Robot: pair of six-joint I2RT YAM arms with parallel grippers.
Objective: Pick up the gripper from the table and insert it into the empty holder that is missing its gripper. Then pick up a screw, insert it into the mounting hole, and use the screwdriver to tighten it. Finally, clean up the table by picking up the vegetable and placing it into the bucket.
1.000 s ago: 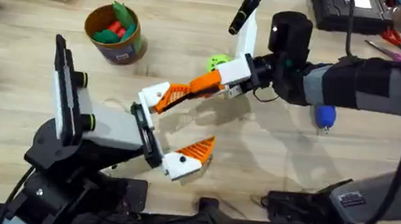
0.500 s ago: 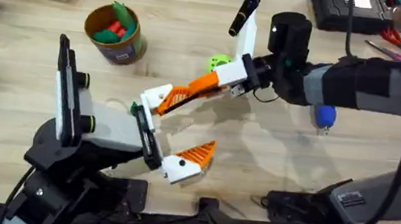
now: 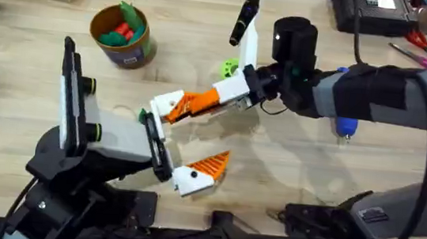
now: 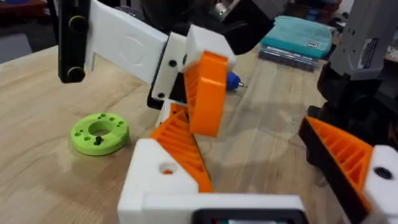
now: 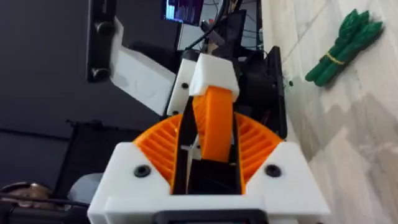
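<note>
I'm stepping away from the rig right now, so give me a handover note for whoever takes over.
Right gripper: shut on the gripper, pressing it at the holder on the left arm's upper finger; whether it is fully seated cannot be told.
Left gripper: open, holding nothing.
Screwdriver: on the table under the right arm, untouched.
Vegetable: lying on the table, not in the bucket.
Done: gripper picked up and brought to the holder.
Left: finish insertion, fit and tighten the screw, bin the vegetable.
</note>
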